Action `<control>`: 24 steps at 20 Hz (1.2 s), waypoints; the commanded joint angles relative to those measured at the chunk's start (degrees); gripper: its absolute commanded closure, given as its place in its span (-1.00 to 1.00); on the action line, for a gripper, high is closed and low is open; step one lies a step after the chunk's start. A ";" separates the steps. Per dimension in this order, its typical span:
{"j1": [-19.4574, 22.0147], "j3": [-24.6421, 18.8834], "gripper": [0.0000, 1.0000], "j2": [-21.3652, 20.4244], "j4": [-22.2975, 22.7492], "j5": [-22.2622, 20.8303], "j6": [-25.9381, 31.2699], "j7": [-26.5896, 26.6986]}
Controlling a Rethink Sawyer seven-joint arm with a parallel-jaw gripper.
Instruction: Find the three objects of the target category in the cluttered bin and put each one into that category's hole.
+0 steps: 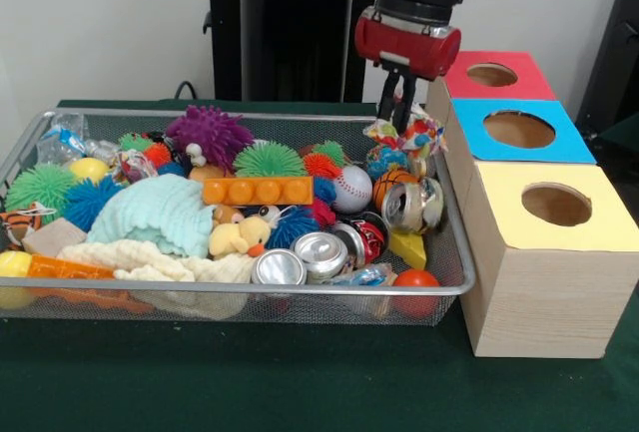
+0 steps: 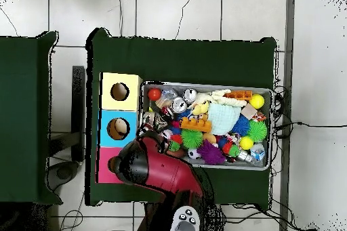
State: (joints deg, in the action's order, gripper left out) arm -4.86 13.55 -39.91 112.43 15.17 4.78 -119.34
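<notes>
Gripping a wrinkly whitish soft bundle with red, blue and yellow patches (image 1: 414, 138), the red-and-black gripper (image 1: 402, 116) stands at the far corner of the silver wire-mesh bin (image 1: 454, 287) nearest the boxes, its jaws narrow and closed on the bundle. Step judged: the pick. Next move calls for lifting clear, then carrying to the round dark hole (image 1: 556, 204) in the yellow-topped wooden box (image 1: 544, 292) just beside the bin.

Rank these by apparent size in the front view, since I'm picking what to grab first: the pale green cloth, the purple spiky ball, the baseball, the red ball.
1. Pale green cloth, largest.
2. Purple spiky ball.
3. Baseball and red ball look alike; the red ball sits nearer the camera and is partly hidden by the tray rim, so unranked.
</notes>
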 commanded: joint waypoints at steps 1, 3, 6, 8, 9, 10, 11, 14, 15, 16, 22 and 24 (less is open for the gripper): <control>-0.32 -0.73 1.00 -2.76 -1.65 2.43 7.65 -9.64; -0.14 -0.86 1.00 -2.73 -1.77 2.38 7.75 -9.60; -0.22 -0.66 1.00 -2.40 -2.33 2.45 8.25 -9.59; -0.15 -0.69 1.00 -2.40 -2.45 2.46 8.43 -9.55; -0.11 -0.77 1.00 -2.50 -2.45 2.50 8.53 -9.59; -0.01 -0.89 1.00 -2.45 -2.46 2.56 8.53 -9.61; -0.16 -0.79 1.00 -2.57 -2.54 2.70 8.82 -9.77; -0.49 -0.50 1.00 -2.60 -3.14 3.08 9.76 -10.12; -0.61 -0.37 1.00 -2.59 -3.42 3.20 10.02 -10.23; -1.17 0.15 1.00 -2.59 -3.97 3.47 10.90 -10.61; -5.34 3.91 1.00 -2.91 -7.38 5.01 16.82 -13.47; -6.68 5.28 1.00 -2.87 -8.67 5.40 18.94 -14.31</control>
State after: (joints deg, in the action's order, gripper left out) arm -9.50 17.39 -42.86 109.71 17.36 13.27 -119.34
